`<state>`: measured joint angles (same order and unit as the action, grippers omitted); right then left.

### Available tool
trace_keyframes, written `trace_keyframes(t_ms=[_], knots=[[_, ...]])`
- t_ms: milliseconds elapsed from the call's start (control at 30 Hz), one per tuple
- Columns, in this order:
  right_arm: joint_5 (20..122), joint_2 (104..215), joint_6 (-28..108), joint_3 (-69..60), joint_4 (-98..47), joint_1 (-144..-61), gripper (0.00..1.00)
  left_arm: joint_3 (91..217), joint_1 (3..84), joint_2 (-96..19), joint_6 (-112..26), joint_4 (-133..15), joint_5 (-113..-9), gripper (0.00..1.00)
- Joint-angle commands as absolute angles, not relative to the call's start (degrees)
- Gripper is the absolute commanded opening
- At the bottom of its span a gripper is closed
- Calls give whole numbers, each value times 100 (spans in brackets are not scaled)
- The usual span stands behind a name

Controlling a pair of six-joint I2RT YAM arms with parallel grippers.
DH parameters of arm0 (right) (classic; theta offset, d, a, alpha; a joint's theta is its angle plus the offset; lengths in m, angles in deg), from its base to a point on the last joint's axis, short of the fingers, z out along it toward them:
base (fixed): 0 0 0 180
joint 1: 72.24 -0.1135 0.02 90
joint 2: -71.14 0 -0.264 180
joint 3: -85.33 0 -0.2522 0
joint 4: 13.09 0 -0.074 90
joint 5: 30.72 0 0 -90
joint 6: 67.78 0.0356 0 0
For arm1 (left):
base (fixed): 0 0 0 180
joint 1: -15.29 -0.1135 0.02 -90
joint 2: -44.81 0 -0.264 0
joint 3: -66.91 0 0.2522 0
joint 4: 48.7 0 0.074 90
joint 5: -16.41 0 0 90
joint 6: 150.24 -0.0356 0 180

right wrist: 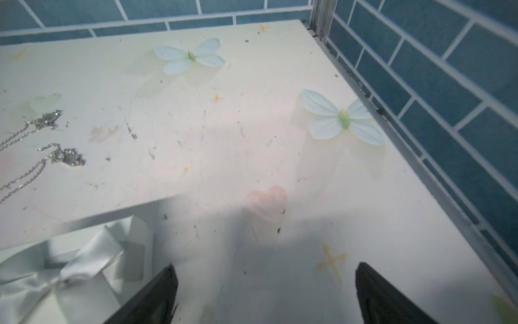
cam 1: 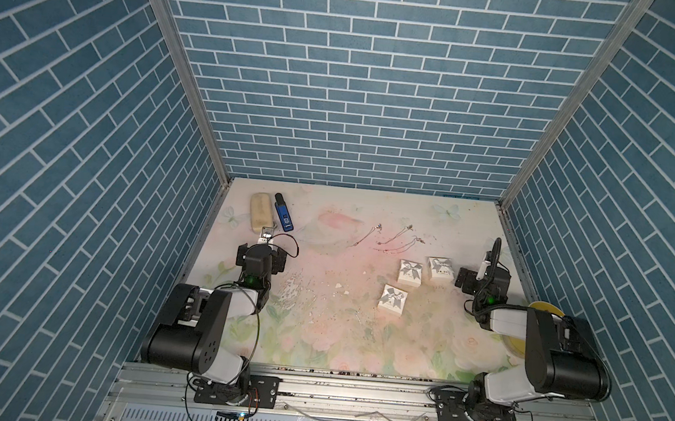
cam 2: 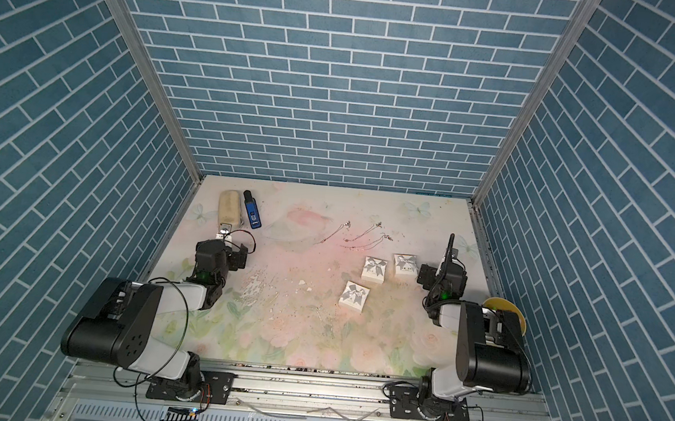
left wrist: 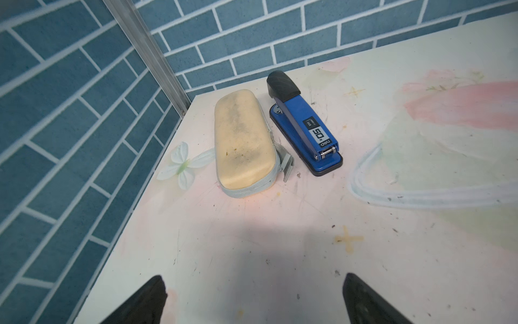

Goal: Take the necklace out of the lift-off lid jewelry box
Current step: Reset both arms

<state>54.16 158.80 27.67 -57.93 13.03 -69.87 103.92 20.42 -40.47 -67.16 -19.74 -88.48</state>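
Observation:
Three white lift-off lid jewelry boxes with grey bows sit right of centre in both top views: one in front (cam 1: 392, 299), one in the middle (cam 1: 410, 273) (cam 2: 374, 269), and one (cam 1: 440, 269) closest to my right gripper (cam 1: 483, 276) (right wrist: 266, 268). All lids are on, so their contents are hidden. That nearest box (right wrist: 70, 269) lies just beside one right fingertip. Three silver necklaces (cam 1: 398, 238) (right wrist: 70, 160) lie loose on the table behind the boxes. My left gripper (cam 1: 260, 251) (left wrist: 255, 280) hovers at the far left. Both grippers are open and empty.
A beige zip pouch (cam 1: 260, 212) (left wrist: 242, 140) and a blue stapler (cam 1: 284, 212) (left wrist: 305, 126) lie in the back left corner, ahead of the left gripper. A yellow roll (cam 1: 544, 308) sits under the right arm. Blue brick walls (cam 1: 360, 76) close in three sides.

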Motion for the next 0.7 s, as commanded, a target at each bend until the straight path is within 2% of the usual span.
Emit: trace_keyframes(t_ms=[0, 667], knots=[[5710, 15906, 2567, -5794, 2094, -6952, 98, 10294, 1869, -4296, -6436, -1272, -8290, 100], [5775, 15930, 2518, -5796, 2142, -6958, 99, 10258, 1855, -4273, -6419, -1238, -8319, 100]])
